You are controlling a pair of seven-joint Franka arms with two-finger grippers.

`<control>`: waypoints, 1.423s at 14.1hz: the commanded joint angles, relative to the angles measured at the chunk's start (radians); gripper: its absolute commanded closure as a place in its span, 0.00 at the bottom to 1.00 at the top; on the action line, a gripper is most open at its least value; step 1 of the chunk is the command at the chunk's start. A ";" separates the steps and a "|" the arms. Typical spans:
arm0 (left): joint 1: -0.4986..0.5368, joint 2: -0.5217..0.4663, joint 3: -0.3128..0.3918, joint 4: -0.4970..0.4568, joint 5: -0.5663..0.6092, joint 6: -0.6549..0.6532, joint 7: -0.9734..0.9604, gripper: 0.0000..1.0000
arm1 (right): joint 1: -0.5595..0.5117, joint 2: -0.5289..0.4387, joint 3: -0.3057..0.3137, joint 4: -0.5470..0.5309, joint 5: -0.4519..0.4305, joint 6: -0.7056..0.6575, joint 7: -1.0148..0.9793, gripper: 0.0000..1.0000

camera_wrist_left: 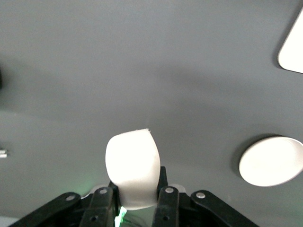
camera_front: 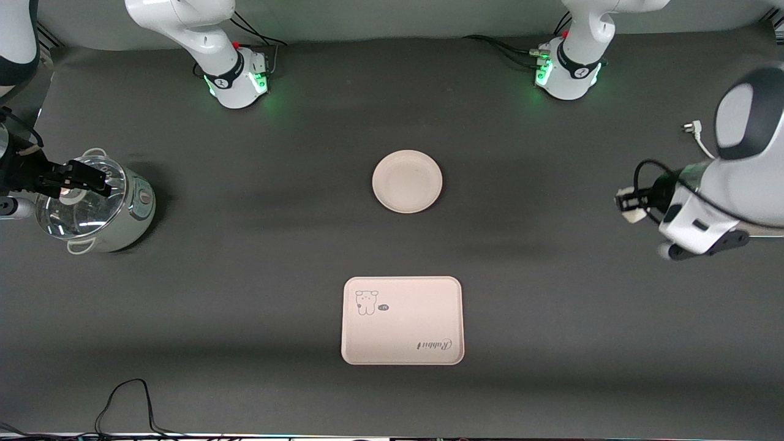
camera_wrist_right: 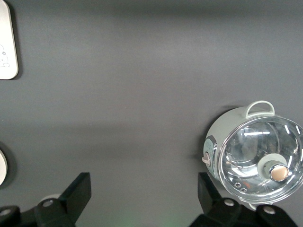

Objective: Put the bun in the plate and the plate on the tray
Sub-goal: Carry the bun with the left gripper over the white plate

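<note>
While the pot (camera_front: 98, 205) stands aside, plate (camera_front: 407, 181) sits bare.

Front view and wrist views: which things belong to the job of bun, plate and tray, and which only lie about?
Belong to the job:
- bun, held in the shut left gripper
- plate, bare
- tray, nearer to the front camera than the plate

Only lying about:
- pot with glass lid, under the open right gripper
- plug

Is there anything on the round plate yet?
No, the plate is empty. Its inside is bare, and the bun is pinched in the left tool, up over the table.
</note>
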 commanded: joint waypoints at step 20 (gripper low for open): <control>-0.542 0.237 -0.167 -0.273 -0.038 0.729 -0.645 0.66 | 0.002 -0.002 -0.007 -0.003 0.005 0.012 -0.016 0.00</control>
